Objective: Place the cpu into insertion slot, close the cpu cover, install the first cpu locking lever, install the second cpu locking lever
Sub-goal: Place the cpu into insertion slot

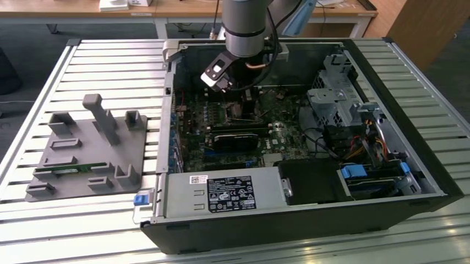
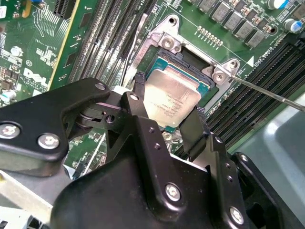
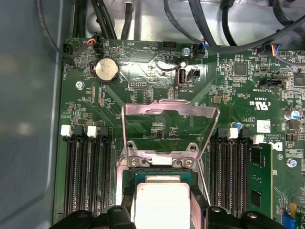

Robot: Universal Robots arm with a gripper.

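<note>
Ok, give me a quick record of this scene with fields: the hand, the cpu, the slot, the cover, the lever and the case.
hand: shut on the cpu, fingers on two opposite edges
cpu: silver top up, directly over the insertion slot; seated or not, cannot tell
insertion slot: between rows of memory slots
cpu cover: open, standing up from one edge of the slot
locking lever: thin rod, unlatched, running out from a slot corner
computer case: side open, lying on a slatted table
</note>
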